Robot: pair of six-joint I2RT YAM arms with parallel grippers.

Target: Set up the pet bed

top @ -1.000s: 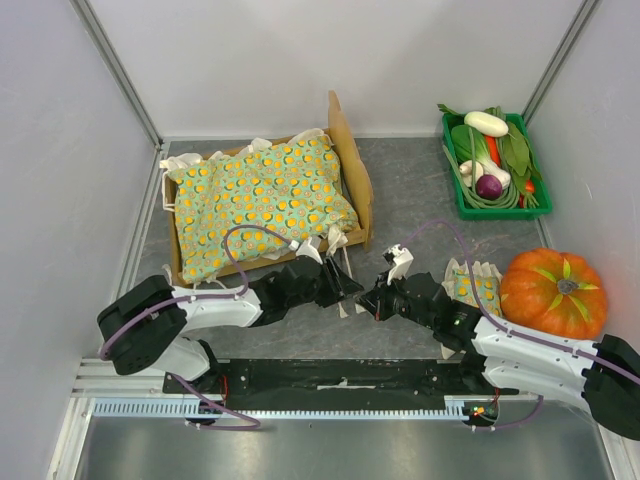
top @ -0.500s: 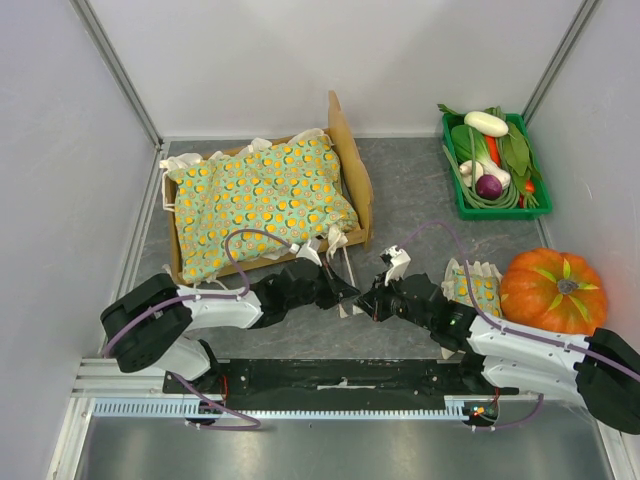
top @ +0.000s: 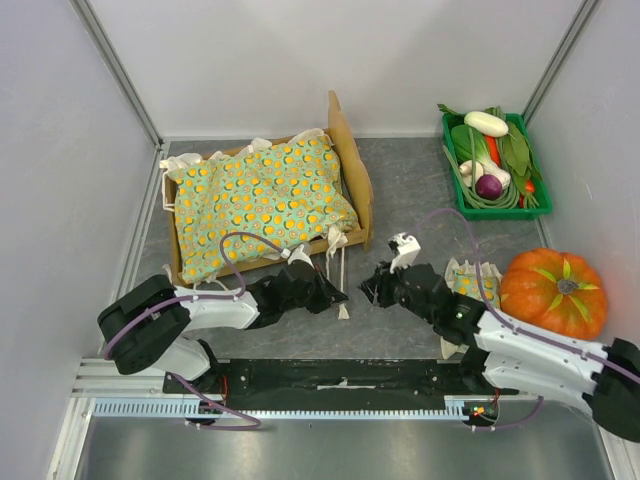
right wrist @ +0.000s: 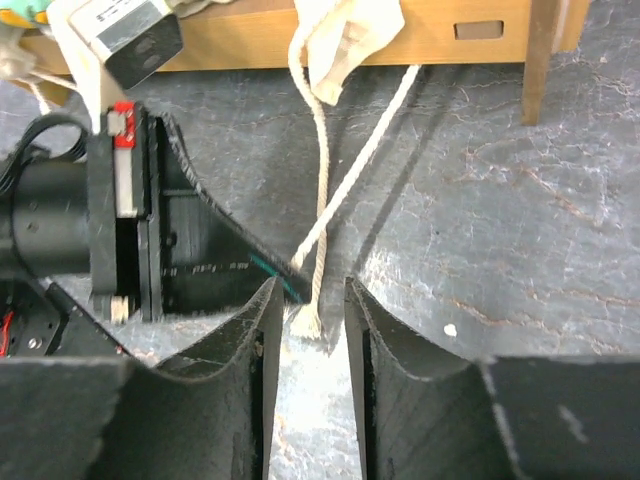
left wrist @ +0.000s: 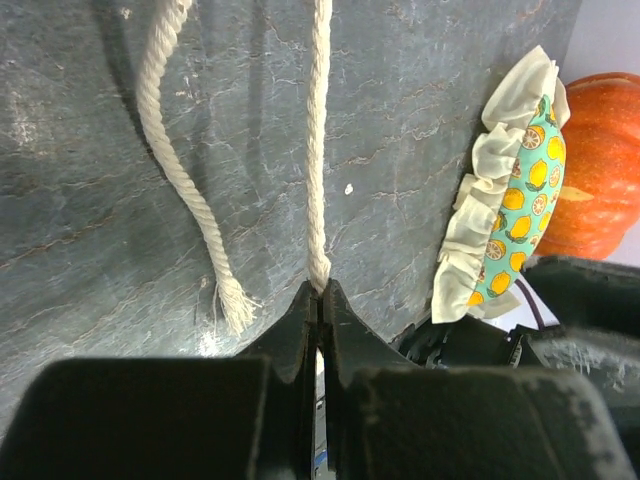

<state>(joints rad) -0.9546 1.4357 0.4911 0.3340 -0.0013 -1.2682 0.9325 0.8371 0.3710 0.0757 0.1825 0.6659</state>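
The top view is showing the pet bed (top: 352, 175) sitting toward ten o'clock on the counter (top: 420, 210), under a dotted blanket (top: 260, 200), with both arms meeting near its five o'clock. The left wrist view is revealing that the left pincer (left wrist: 320, 287) is pinching a cream cord (left wrist: 318, 150), with a second cord (left wrist: 160, 120) lying loose at its nine o'clock and a ruffled pillow (left wrist: 510, 220) at three o'clock. The right wrist view is showing the right pincer (right wrist: 308, 290) standing spread, the second cord's frayed end lying on the counter between its fingers.
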